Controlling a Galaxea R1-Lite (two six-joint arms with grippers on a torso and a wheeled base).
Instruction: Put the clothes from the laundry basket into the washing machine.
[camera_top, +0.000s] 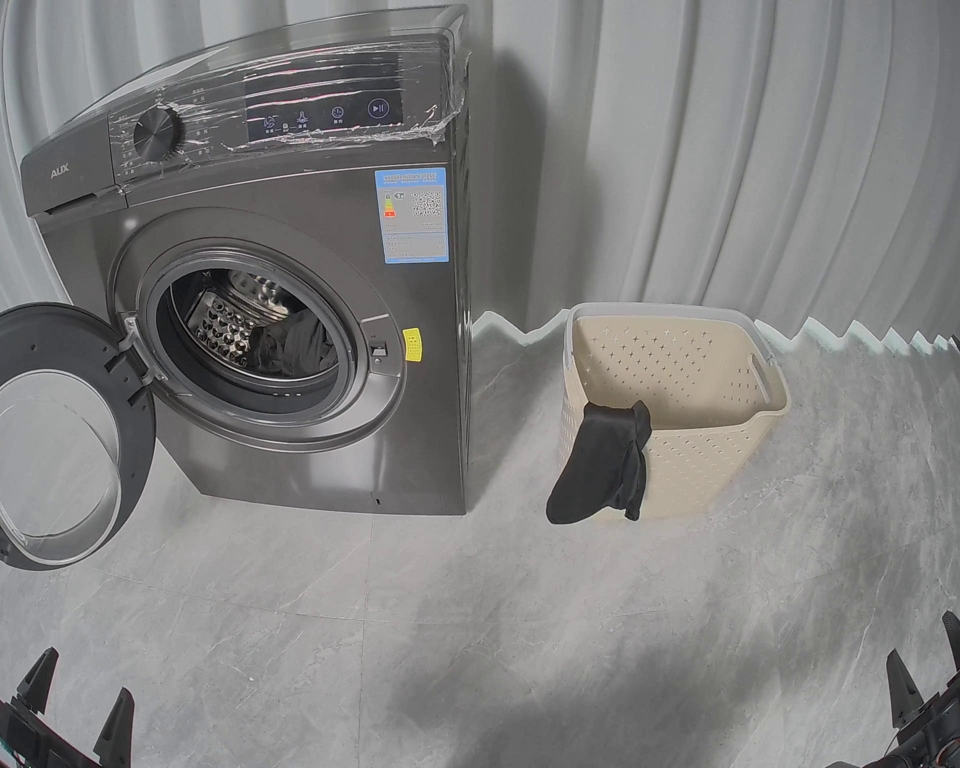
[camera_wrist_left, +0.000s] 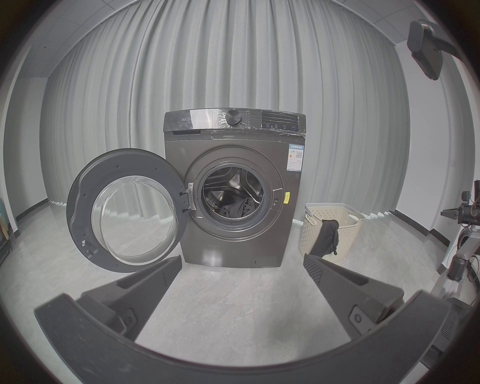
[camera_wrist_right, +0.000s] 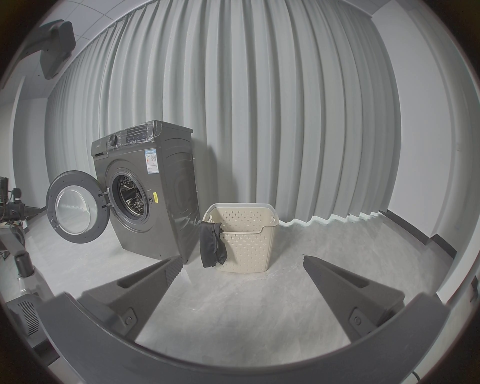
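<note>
Targeting the black garment (camera_top: 598, 465) draped on the laundry basket (camera_top: 700, 470), both hands empty.

Head view: the garment hangs over the basket's near rim and down its outer wall, beside the washing machine (camera_top: 420, 420). The machine's door (camera_top: 60, 440) stands wide, and dark clothes (camera_top: 295, 345) lie in the drum. The left hand (camera_top: 80, 690) and right hand (camera_top: 925, 650) sit low, well apart from the basket. Left wrist view: fingers (camera_wrist_left: 145, 285) spread, nothing between them. Right wrist view: fingers (camera_wrist_right: 350, 290) spread, facing the basket. The right hand looks better placed: pinch the fold at the rim and lift clear before swinging to the drum.

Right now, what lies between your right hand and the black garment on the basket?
Bare floor, per the right wrist view, from right hand to black garment.
</note>
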